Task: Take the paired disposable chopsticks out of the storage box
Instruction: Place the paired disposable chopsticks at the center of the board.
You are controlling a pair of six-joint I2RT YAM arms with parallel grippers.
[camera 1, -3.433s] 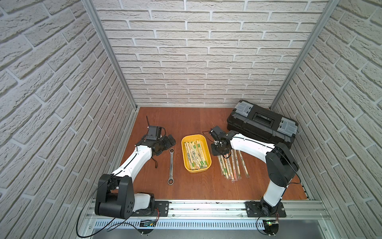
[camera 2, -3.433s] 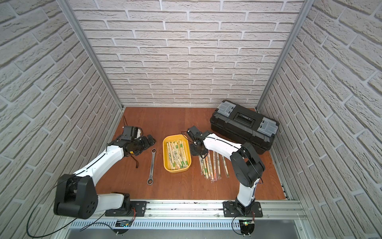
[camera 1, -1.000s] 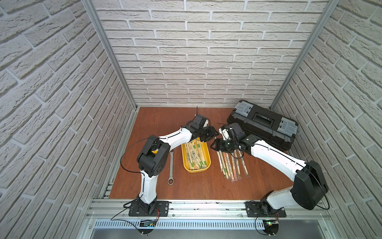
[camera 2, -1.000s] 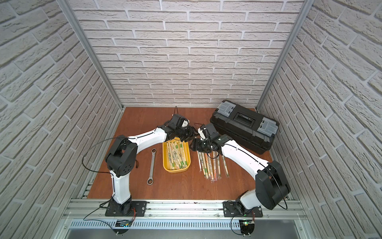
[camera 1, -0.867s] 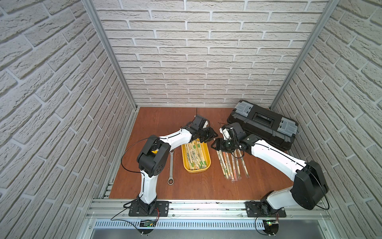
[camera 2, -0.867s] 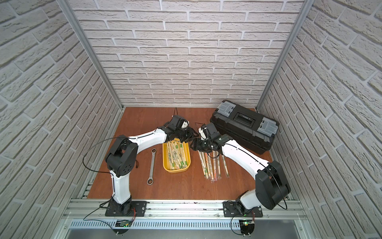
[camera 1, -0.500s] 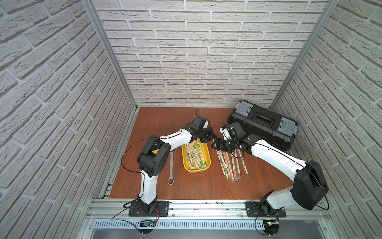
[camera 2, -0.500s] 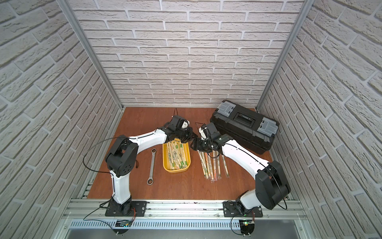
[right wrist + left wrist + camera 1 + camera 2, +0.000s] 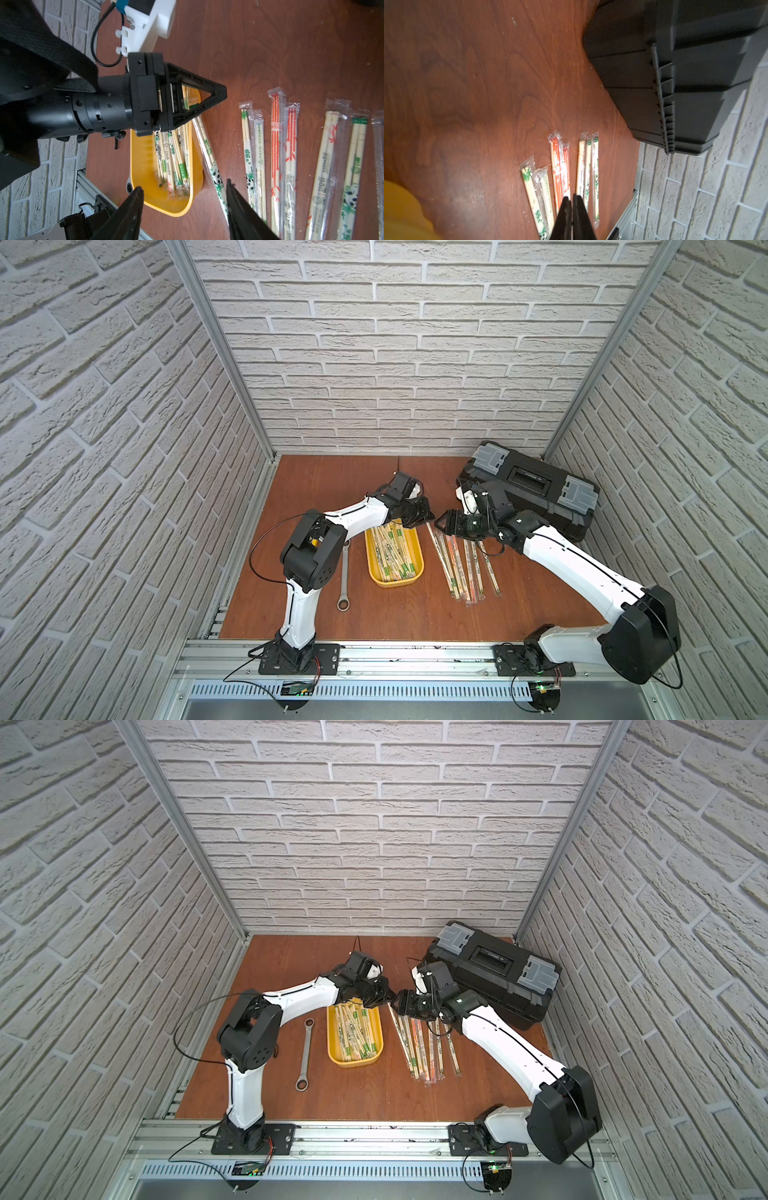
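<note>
Left claw (image 9: 222,94) is pressed together at the tray's (image 9: 141,166) far end, pinching a chopstick sleeve; right claw (image 9: 185,185) is held apart beside laid-out chopsticks (image 9: 275,145), presumably for handover.

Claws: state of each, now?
Left claw: closed; it pinches the panda-print chopstick pair at its tip.
Right claw: open, holding nothing.
</note>
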